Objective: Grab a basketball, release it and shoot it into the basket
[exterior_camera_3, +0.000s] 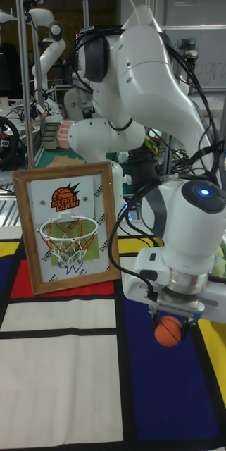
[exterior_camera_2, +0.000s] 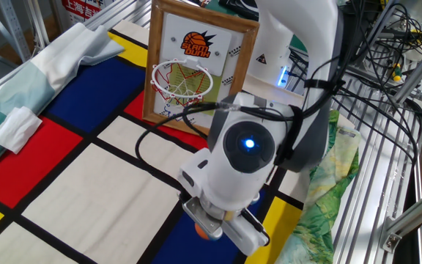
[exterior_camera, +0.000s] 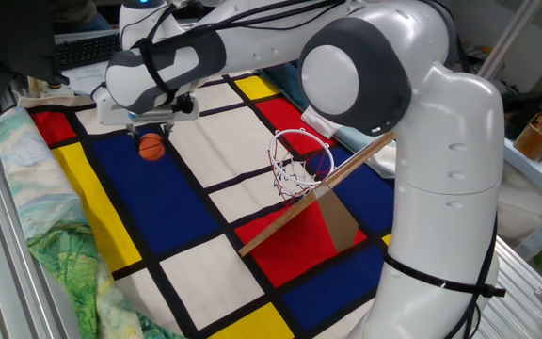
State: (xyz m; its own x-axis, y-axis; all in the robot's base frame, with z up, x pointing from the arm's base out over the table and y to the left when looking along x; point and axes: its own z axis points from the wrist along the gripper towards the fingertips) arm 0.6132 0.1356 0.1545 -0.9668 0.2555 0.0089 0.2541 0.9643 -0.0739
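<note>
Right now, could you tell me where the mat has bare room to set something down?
Free: the white panels in front of the basket, and the blue panel beside the yellow stripe. Crowded: around the gripper holding the basketball, and by the basket's slanted support.

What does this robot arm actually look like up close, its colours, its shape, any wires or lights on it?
The arm is glossy white with rounded, bulging segments and dark grey round caps at the joints. Black cables loop along its outside. A small blue light glows on the wrist segment. At the end sits a flat, boxy white gripper with short dark fingers.
</note>
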